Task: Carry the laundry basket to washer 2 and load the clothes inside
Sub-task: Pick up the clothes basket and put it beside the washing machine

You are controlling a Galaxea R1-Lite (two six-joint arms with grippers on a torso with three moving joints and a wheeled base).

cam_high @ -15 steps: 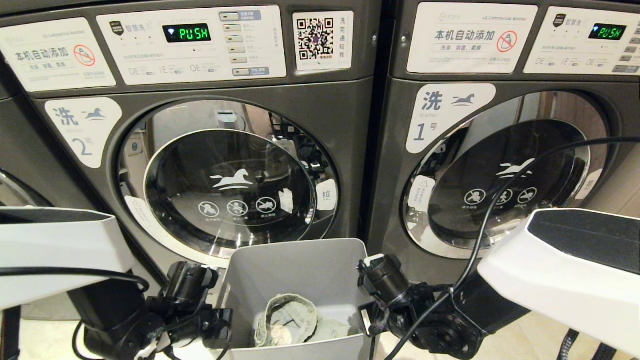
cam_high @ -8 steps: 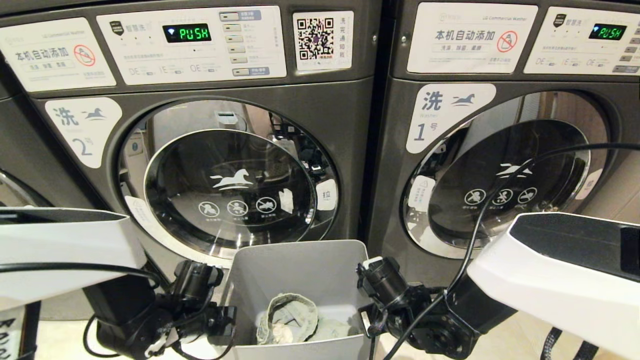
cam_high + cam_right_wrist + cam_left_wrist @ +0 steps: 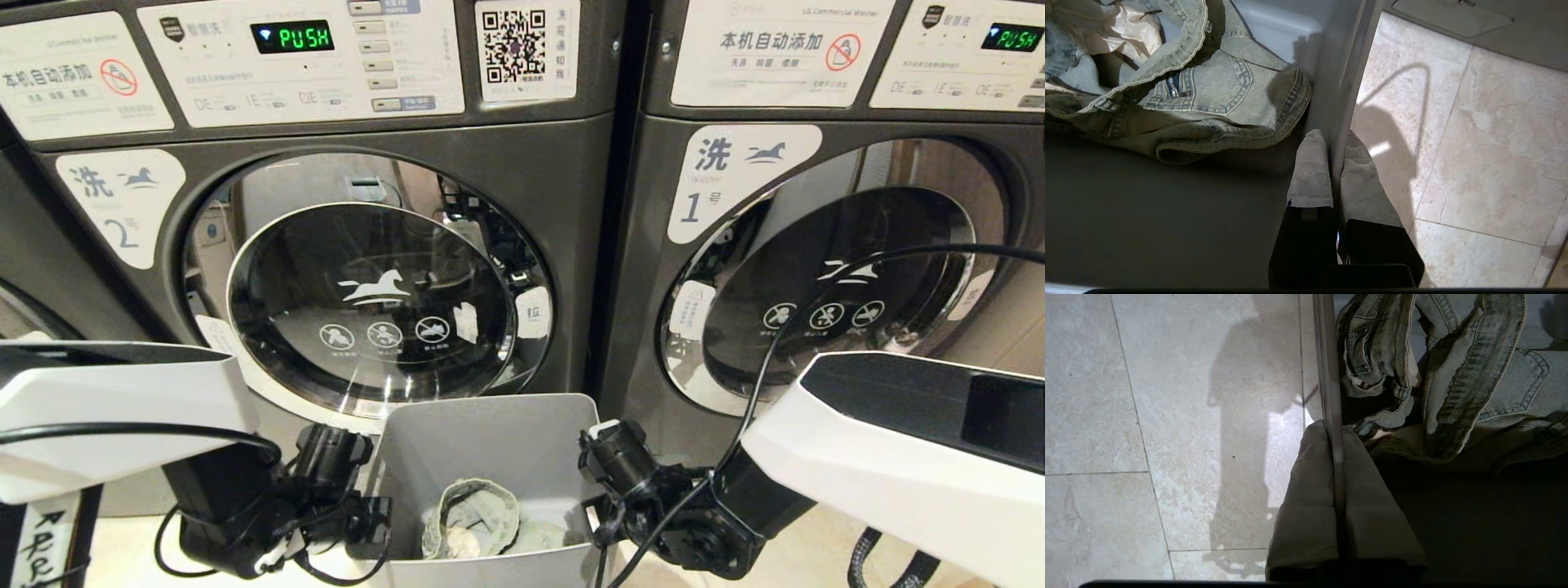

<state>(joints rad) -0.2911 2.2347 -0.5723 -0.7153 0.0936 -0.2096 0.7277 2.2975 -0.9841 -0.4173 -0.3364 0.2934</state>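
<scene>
Both hands are clamped on the laundry basket (image 3: 490, 441) walls, one per short side: left hand (image 3: 1337, 457) pinches its wall with one padded finger inside and one outside, right hand (image 3: 1333, 163) does the same on the opposite wall. Basket hangs between the arms, low in front of the robot, just ahead of the gap between the two machines and nearer washer 2 (image 3: 367, 302). Step in hand looks like the tail of the carry — next is setting the tub down on the floor (image 3: 1167, 416). To do it well: lower both sides evenly so the tub stays level, keep the pinch closed until the base is on the tile, and park it a bit clear of the door's swing, since the door is shut and must open toward the robot. Walls are thin, smooth grey plastic — slippery under fabric pads, so an uneven descent could let one side slide. The clothes (image 3: 472, 527) sit bunched on the tub bottom: faded grey-green denim, thick stitched seams, a zip, a pocket, pale lining showing; soft and floppy, will drape when lifted. Floor is glossy beige stone tile. Beyond, washer 2 is dark grey metal with a chrome-ringed round glass door, display reading PUSH; washer 1 (image 3: 824, 286) stands beside it to the right.
</scene>
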